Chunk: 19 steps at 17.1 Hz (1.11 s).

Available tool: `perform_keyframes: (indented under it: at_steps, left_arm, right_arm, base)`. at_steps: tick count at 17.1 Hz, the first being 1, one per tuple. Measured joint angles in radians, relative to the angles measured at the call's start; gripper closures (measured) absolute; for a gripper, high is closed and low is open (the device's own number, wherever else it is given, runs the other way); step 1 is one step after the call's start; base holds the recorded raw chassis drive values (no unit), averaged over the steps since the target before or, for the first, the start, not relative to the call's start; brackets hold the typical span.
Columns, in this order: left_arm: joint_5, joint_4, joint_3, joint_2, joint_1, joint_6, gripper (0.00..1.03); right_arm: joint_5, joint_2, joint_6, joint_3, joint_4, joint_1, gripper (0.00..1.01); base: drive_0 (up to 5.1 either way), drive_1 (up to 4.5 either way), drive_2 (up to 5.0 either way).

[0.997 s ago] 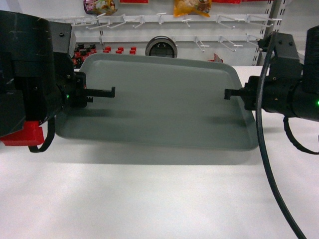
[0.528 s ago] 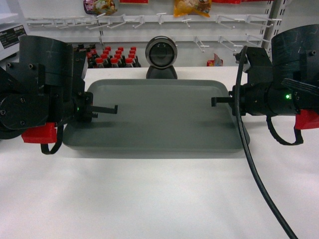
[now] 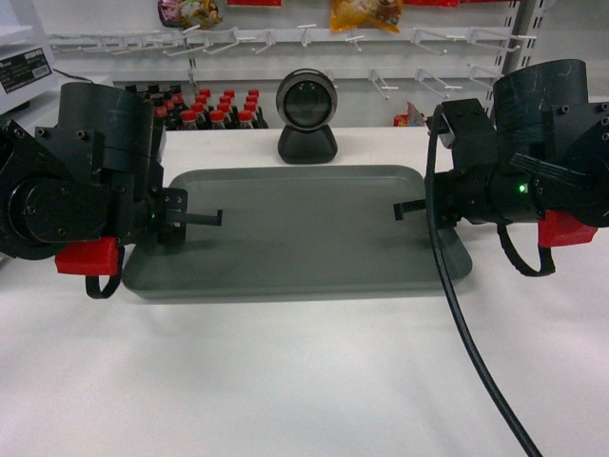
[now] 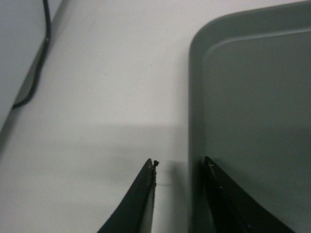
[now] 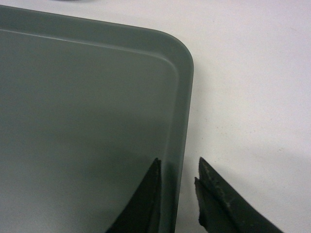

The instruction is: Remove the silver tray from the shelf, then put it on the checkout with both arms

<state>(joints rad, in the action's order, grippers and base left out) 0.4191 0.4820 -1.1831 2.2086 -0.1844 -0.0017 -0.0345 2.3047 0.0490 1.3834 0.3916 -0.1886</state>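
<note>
Now the silver tray is down: a second ago it rode tilted and high between the arms, hiding the black scanner behind it, and here it lies flat on the checkout, toward the far edge, with the scanner in full view beyond. The left gripper sits at the tray's left rim, one finger outside and one inside, with a clear gap showing, so released or releasing. The right gripper straddles the right rim the same way, gap visible, not clenched. By my reading the placing is essentially done; what remains is for both arms to back straight out without catching the rim and dragging the tray
</note>
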Motion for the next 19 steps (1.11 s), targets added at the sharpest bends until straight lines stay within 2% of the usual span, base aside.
perform_keyframes:
  at_steps: [2, 6, 7, 8, 11, 14, 16, 19]
  left_arm:
    - [0.005, 0.04, 0.0, 0.0, 0.007, 0.003, 0.5]
    - [-0.004, 0.069, 0.014, -0.007, 0.01, 0.002, 0.11]
    - [-0.005, 0.068, 0.015, -0.011, 0.01, 0.003, 0.03]
    - [-0.014, 0.072, 0.015, -0.012, 0.009, 0.002, 0.05]
    - [-0.032, 0.097, 0.031, -0.016, 0.009, -0.013, 0.05]
    - [-0.054, 0.154, 0.056, -0.056, 0.005, -0.05, 0.05]
    - [-0.066, 0.201, 0.077, -0.124, 0.0, -0.078, 0.05]
    - [-0.083, 0.285, 0.128, -0.24, -0.014, -0.097, 0.05]
  right_arm:
    - [0.0, 0.0, 0.016, -0.004, 0.007, 0.0, 0.61]
    - [-0.006, 0.0, 0.015, -0.014, 0.014, -0.001, 0.21]
    - [-0.007, 0.0, 0.013, -0.019, 0.013, -0.001, 0.1]
    - [-0.007, 0.0, 0.004, -0.022, 0.014, -0.001, 0.01]
    - [-0.014, -0.003, -0.006, -0.035, 0.029, -0.001, 0.03]
    - [-0.028, -0.028, -0.043, -0.058, 0.055, -0.001, 0.03]
    - [-0.037, -0.072, -0.079, -0.079, 0.091, -0.001, 0.03]
    - [-0.037, -0.171, -0.111, -0.159, 0.205, 0.006, 0.03]
  base:
    - [0.0, 0.0, 0.0]
    - [0.0, 0.0, 0.0]
    - [0.0, 0.0, 0.0]
    - [0.0, 0.0, 0.0]
    - [0.0, 0.0, 0.0]
    - [0.0, 0.0, 0.0]
    - [0.0, 0.0, 0.0]
    - [0.0, 0.0, 0.0]
